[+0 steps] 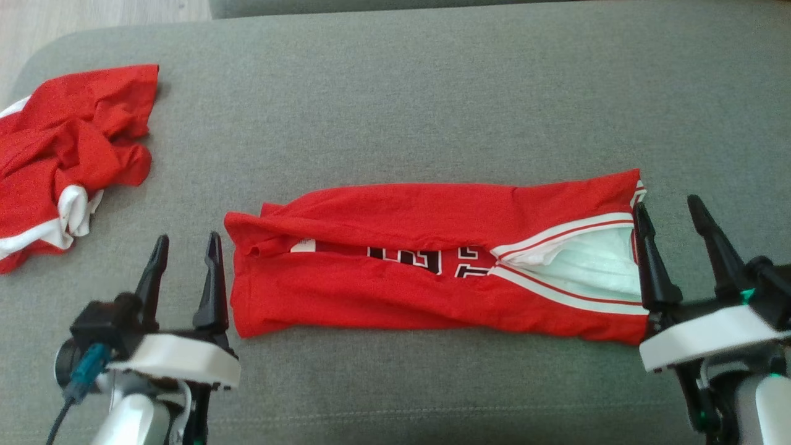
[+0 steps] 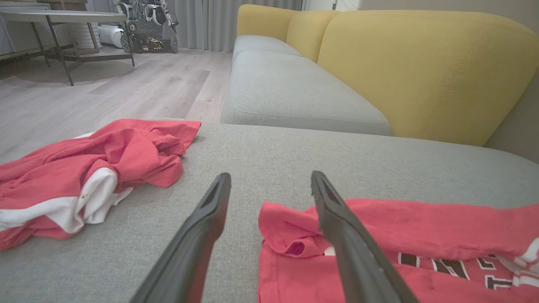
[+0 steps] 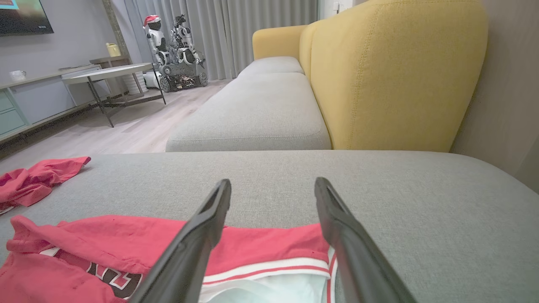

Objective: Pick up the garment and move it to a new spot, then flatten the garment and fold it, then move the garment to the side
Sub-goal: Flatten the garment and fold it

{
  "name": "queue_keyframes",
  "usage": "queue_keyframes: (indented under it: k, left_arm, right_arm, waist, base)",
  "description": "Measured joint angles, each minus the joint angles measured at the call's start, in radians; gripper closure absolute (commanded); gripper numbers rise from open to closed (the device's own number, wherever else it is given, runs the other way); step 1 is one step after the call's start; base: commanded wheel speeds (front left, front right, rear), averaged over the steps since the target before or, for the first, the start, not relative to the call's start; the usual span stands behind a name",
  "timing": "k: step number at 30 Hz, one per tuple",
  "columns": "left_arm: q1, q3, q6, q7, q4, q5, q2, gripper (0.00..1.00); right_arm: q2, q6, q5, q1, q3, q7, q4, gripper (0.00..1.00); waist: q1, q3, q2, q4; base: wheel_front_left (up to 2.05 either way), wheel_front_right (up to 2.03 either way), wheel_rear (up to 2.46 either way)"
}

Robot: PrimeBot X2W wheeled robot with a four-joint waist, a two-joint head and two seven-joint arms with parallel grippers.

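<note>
Both spread | left end effector (image 1: pixel 188 237) | right end effector (image 1: pixel 666 204) | garment (image 1: pixel 395 300) folded between

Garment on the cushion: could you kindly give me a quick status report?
Left hand open, empty, beside garment's left end. Right hand open, empty, at its right end. Garment folded lengthwise, flat on cushion. Crumpled red cloth far left, apart.

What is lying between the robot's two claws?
The folded red garment stretches from the left gripper to the right gripper, in the head view.
</note>
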State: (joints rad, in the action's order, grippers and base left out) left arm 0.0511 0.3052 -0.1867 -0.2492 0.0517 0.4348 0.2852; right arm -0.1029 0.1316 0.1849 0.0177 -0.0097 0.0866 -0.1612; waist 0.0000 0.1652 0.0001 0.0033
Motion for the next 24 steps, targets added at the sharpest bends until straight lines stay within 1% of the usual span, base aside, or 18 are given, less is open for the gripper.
queue_keyframes:
  k: [7,24]
  left_arm:
    - [-0.032,0.005,-0.015,0.012,-0.017,-0.002,0.008,0.0]
    - [-0.04,0.017,-0.022,0.033,-0.043,-0.002,0.02,0.0]
  right_arm:
    - [0.004,0.0,-0.002,0.04,-0.001,0.0,0.001,0.0]
    - [0.008,0.0,0.001,0.039,-0.009,0.0,0.021,0.0]
  waist:
    - [0.0,-0.018,0.0,-0.004]
    - [0.0,-0.023,0.0,0.002]
  base:
    - [0.0,0.0,0.0]
    - [0.0,0.0,0.0]
